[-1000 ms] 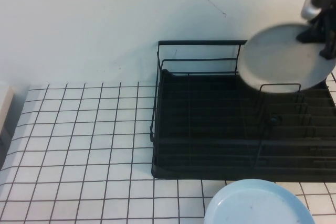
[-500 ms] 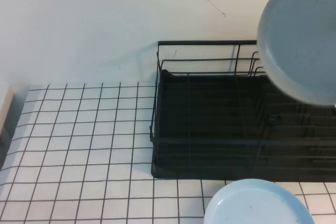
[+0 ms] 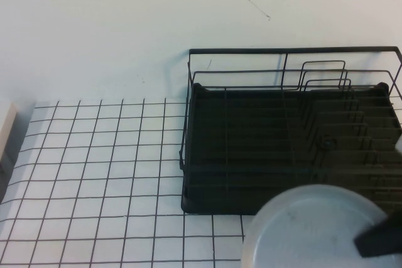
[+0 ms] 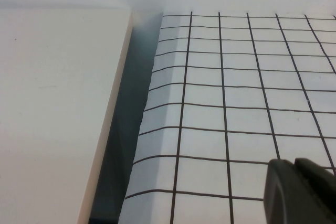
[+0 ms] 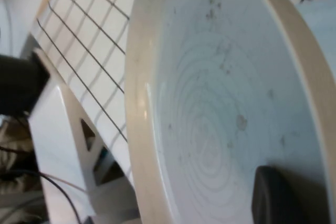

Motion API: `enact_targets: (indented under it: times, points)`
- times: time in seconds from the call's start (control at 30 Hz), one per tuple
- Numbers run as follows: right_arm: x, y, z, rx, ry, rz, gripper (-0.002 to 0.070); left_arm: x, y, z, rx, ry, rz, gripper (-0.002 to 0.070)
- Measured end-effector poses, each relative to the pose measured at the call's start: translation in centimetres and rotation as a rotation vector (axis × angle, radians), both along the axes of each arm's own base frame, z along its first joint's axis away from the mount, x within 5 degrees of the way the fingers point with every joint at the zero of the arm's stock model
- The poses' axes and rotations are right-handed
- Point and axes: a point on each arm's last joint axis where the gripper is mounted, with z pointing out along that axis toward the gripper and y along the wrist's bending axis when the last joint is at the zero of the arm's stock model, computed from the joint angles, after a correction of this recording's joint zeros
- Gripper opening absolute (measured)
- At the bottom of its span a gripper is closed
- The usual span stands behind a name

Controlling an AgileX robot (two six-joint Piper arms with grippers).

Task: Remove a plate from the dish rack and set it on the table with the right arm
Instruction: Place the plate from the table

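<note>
One plate is gripped at its rim in the right jaws, clear of the dish rack and held over the counter in front of it. Transfer step is underway; next, lower it flat, then release. Left jaws hang above bare counter; opening cannot be determined.

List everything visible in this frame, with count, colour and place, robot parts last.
plates: two, one light blue lying on the table, one pale grey, held at the near right, in front of the dish rack.
dish rack: one, black wire with tray base, no dishes seen in it, right half of the table.
table: one, white with black grid.
board: one, white, beside the table's left edge.
right gripper: black, shut on the plate's rim, near right corner.
left gripper: black, low over the table's left side.
</note>
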Motion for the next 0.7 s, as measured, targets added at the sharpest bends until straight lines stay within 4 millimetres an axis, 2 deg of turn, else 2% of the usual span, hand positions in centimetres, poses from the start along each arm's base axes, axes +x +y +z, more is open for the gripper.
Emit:
enact_targets:
  times: [0.1,0.2,0.43,0.5,0.63,0.7]
  points:
    - [-0.8,0.0,-1.6,-0.029,-0.048,0.028,0.0120,0.0,0.0,0.0,0.000,0.000,0.000,-0.0003]
    - [-0.9,-0.1,-2.3,-0.054,-0.104,0.035,0.0120,0.0,0.0,0.0,0.000,0.000,0.000,-0.0003]
    - [-0.5,-0.3,-2.5,-0.085,-0.224,0.072,0.0135,0.0,0.0,0.0,0.000,0.000,0.000,-0.0003]
    - [-0.3,-0.3,-2.6,-0.096,-0.247,0.060,0.0193,0.0,0.0,0.0,0.000,0.000,0.000,-0.0003]
    - [0.1,-0.5,-2.7,-0.127,-0.278,0.032,0.0388,0.0,0.0,0.0,0.000,0.000,0.000,-0.0003]
    - [0.3,-0.6,-2.7,-0.137,-0.293,0.030,0.0459,0.0,0.0,0.0,0.000,0.000,0.000,-0.0003]
